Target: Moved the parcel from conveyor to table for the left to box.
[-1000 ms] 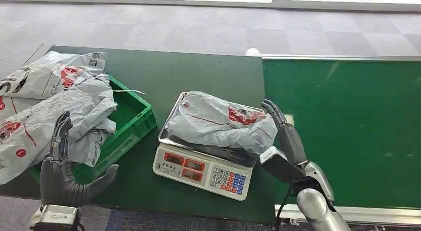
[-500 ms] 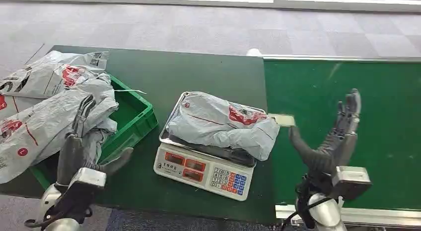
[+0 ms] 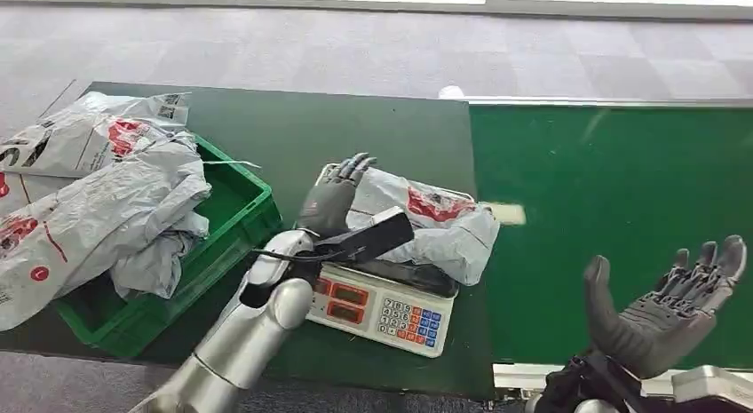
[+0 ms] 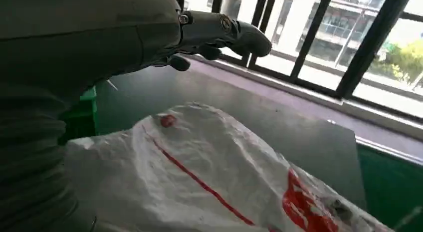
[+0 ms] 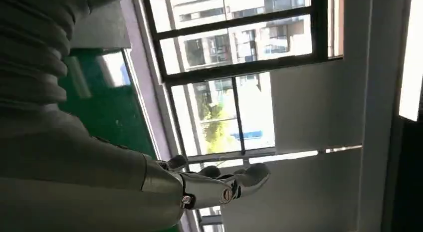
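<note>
A grey parcel [image 3: 431, 225] with red marks lies on the tray of a white scale [image 3: 377, 305] near the table's front edge. My left arm reaches across from the lower left. My left hand [image 3: 336, 196] hovers over the parcel's left end, fingers apart and holding nothing. The left wrist view shows the fingers [image 4: 219, 33] stretched out above the parcel [image 4: 209, 182] with a gap between them. My right hand [image 3: 664, 305] is low at the right over the near edge of the green conveyor belt [image 3: 622, 191], palm up and empty. Its fingers [image 5: 219, 184] are spread.
A green crate [image 3: 233, 219] stands left of the scale, with several grey parcels [image 3: 89, 200] heaped in and over it. A small pale label [image 3: 504, 214] lies on the belt beside the parcel. The dark green table [image 3: 293, 129] stretches behind the scale.
My left arm has swung from beside the crate over to the parcel on the scale. My right hand has drawn back from the parcel to the lower right and turned palm up.
</note>
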Controlling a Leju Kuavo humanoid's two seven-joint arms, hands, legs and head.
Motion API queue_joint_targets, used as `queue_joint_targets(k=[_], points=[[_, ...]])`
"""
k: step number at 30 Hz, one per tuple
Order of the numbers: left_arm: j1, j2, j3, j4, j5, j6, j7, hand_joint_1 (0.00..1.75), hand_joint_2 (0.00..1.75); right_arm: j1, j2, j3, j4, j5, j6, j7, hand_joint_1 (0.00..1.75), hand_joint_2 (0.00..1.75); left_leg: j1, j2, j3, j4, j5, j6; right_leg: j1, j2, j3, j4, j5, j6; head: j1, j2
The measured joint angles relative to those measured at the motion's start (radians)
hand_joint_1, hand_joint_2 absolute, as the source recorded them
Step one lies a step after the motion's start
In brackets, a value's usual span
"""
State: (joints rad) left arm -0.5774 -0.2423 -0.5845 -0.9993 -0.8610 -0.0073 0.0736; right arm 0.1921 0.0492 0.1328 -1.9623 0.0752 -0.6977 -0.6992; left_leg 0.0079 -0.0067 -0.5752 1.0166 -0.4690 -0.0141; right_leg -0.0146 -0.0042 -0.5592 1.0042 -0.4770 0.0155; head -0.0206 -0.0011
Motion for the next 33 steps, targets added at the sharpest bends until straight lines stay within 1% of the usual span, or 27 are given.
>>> queue_joint_targets(k=[4, 8, 9, 11, 14, 17, 21, 27, 33], points=[[-0.036, -0.060, -0.040, 0.137, -0.008, 0.000, 0.011, 0.00, 1.75, -0.009, 0.013, 0.000, 0.000, 0.029, 0.000, 0.000, 0.00, 1.75, 0.000, 0.000, 0.000, 0.000, 0.000, 0.000, 0.000, 0.001, -0.001, 0.000, 0.000, 0.000, 0.000, 0.000], [-0.054, -0.092, -0.078, 0.225, 0.015, -0.011, 0.049, 0.00, 1.75, -0.020, 0.029, 0.003, -0.005, 0.043, 0.000, -0.001, 0.00, 1.75, 0.000, 0.000, -0.001, -0.001, 0.000, 0.000, 0.001, 0.001, -0.002, 0.000, 0.000, 0.000, 0.000, 0.000], [-0.057, -0.099, -0.099, 0.246, 0.028, -0.021, 0.069, 0.77, 1.75, -0.023, 0.034, 0.008, -0.007, 0.049, 0.000, -0.001, 0.00, 1.75, 0.000, 0.000, -0.001, -0.001, 0.000, 0.000, 0.001, 0.001, -0.002, 0.000, 0.000, 0.000, 0.000, 0.000], [-0.061, -0.106, -0.145, 0.276, 0.047, -0.045, 0.114, 1.75, 1.75, -0.027, 0.041, 0.014, -0.012, 0.057, 0.000, -0.001, 0.00, 1.75, 0.000, 0.000, -0.001, -0.001, 0.000, 0.000, 0.001, 0.001, -0.001, 0.000, 0.000, 0.000, 0.000, 0.000], [-0.086, -0.113, -0.212, 0.341, 0.065, -0.097, 0.180, 1.75, 1.75, -0.035, 0.042, 0.029, -0.014, 0.058, 0.000, -0.001, 0.00, 1.75, 0.001, 0.001, 0.000, -0.001, 0.000, 0.000, 0.001, 0.002, -0.001, 0.000, 0.000, 0.000, 0.000, 0.000], [-0.116, -0.114, -0.248, 0.405, 0.078, -0.082, 0.185, 1.75, 1.75, -0.038, 0.044, 0.043, -0.014, 0.059, 0.000, -0.001, 0.00, 1.75, 0.001, 0.001, 0.001, -0.001, 0.000, 0.000, 0.001, 0.002, 0.001, 0.000, 0.000, 0.000, 0.000, 0.000], [-0.134, -0.114, -0.249, 0.467, 0.084, -0.017, 0.169, 1.75, 1.75, -0.037, 0.043, 0.057, -0.014, 0.050, 0.000, -0.001, 0.00, 1.75, 0.001, 0.001, 0.002, -0.001, 0.000, 0.000, 0.001, 0.002, 0.001, 0.000, 0.000, 0.000, 0.000, 0.000], [-0.157, -0.114, -0.249, 0.507, 0.084, -0.010, 0.166, 1.75, 1.75, -0.037, 0.043, 0.071, -0.014, 0.050, 0.000, -0.001, 0.00, 1.75, 0.001, 0.001, 0.004, -0.001, 0.000, 0.000, 0.001, 0.002, 0.003, 0.000, 0.000, 0.000, 0.000, 0.000], [-0.154, -0.110, -0.241, 0.516, 0.082, 0.096, 0.140, 1.75, 1.75, -0.031, 0.043, 0.084, -0.014, 0.051, 0.000, -0.001, 0.00, 1.75, 0.001, 0.002, 0.004, -0.001, 0.000, 0.000, 0.002, 0.002, 0.003, 0.000, 0.000, 0.000, 0.000, 0.000]])
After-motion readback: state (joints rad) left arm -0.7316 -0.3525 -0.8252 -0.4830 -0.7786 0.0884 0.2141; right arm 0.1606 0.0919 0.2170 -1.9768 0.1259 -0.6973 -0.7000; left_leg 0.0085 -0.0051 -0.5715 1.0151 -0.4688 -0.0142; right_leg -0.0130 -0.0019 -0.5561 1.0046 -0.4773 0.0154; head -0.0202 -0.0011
